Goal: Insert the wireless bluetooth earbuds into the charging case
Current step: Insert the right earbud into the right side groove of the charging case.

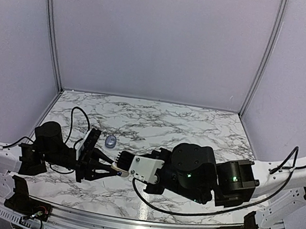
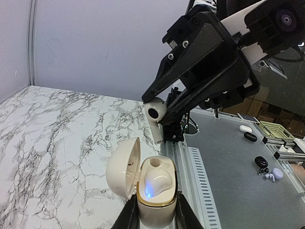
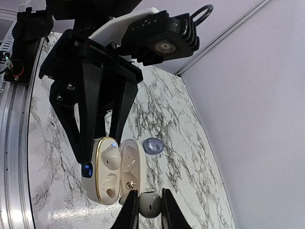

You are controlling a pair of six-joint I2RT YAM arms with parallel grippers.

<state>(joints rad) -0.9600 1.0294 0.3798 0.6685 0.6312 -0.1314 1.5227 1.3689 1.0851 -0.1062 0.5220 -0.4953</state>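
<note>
The left gripper is clamped on the open charging case, one earbud seated inside. The second earbud, pinched by its head in the right gripper above it, is judged light, hard and slippery; the stem is best left free

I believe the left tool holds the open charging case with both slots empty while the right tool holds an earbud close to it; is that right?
Not quite: the left wrist view shows a seated earbud in one slot; only the other slot is empty. The left tool does hold the open charging case, and the right tool holds the second earbud close to it.
</note>
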